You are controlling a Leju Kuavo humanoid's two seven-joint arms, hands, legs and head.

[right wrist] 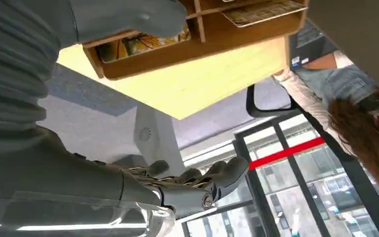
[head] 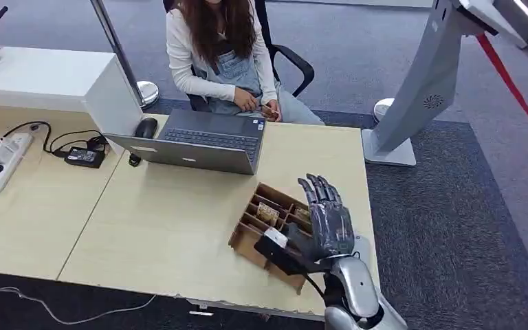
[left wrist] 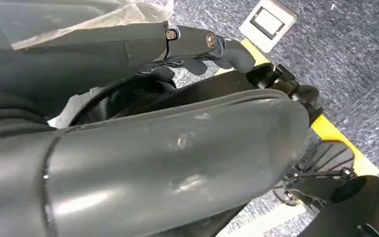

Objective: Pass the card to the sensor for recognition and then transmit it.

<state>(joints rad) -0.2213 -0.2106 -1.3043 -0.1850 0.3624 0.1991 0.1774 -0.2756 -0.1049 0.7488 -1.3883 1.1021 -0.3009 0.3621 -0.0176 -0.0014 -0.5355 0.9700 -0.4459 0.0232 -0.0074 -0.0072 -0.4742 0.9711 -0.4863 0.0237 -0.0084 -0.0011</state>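
Several thin cards [head: 268,213] lay in the wooden tray [head: 246,237]: likely light, stiff, slippery, best pinched by an edge. Right hand [head: 326,220] hovered above, fingers apart, holding nothing; left hand [left wrist: 197,47] curled, grip unclear.

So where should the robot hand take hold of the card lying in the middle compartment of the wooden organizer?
Take the card by its raised upper edge, coming from above: it lies in a narrow slot of the wooden organizer, whose dividers block the sides. The right robot hand hovers over the box, fingers apart.
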